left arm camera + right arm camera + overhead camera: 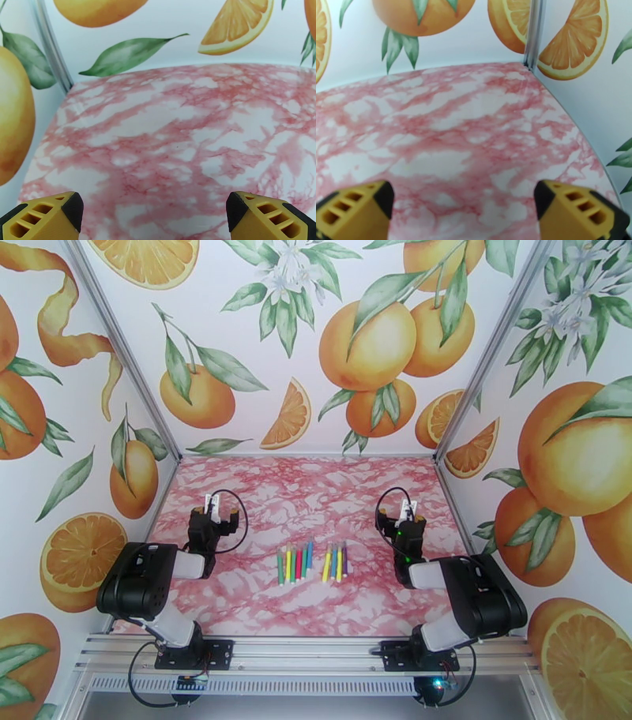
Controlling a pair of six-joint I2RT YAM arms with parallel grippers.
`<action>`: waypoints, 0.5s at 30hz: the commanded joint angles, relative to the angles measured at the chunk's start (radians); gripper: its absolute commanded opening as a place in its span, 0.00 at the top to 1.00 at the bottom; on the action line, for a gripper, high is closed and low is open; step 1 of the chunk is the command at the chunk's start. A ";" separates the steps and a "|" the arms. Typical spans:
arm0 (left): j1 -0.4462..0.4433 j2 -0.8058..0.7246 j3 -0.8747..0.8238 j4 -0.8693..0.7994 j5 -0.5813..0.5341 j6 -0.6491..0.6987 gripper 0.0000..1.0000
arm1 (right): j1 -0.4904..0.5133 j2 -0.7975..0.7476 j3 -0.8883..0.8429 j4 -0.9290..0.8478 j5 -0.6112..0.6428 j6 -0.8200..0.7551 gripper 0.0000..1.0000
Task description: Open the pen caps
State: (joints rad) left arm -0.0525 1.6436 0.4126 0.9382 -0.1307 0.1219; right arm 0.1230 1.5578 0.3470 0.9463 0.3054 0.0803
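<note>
Several small marker pens (310, 562) lie side by side in a row at the middle of the pink marbled table, in green, yellow, red, blue and purple. Their pen caps are too small to tell apart in the top view. My left gripper (214, 507) rests to the left of the row, a good way off, pointing toward the back wall. My right gripper (407, 512) rests to the right, likewise apart. In the left wrist view the left gripper (155, 215) stands open over bare table. The right gripper (463, 211) is open too, nothing between its yellow fingertips.
Walls printed with oranges enclose the table (316, 500) on the left, back and right. Metal corner posts (118, 346) stand at the back corners. An aluminium rail (308, 650) along the near edge carries both arm bases.
</note>
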 commanded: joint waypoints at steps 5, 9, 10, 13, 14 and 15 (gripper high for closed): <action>0.002 -0.024 0.007 0.014 -0.017 -0.006 0.00 | -0.004 -0.042 0.015 -0.011 0.014 -0.002 0.00; -0.004 -0.149 0.044 -0.181 -0.053 -0.015 0.00 | -0.002 -0.159 0.083 -0.254 0.050 0.019 0.00; -0.006 -0.171 0.051 -0.222 -0.057 -0.019 0.00 | -0.001 -0.184 0.112 -0.343 0.052 0.032 0.00; -0.028 -0.232 0.062 -0.319 -0.070 -0.027 0.00 | 0.027 -0.241 0.167 -0.499 0.090 0.038 0.00; -0.040 -0.252 0.071 -0.360 -0.080 -0.028 0.00 | 0.042 -0.257 0.192 -0.558 0.107 0.033 0.00; -0.053 -0.279 0.092 -0.427 -0.082 -0.028 0.00 | 0.059 -0.270 0.226 -0.631 0.108 0.024 0.01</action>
State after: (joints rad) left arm -0.0769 1.4208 0.4561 0.6849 -0.1894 0.1059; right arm 0.1478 1.3251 0.5098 0.5514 0.3637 0.1005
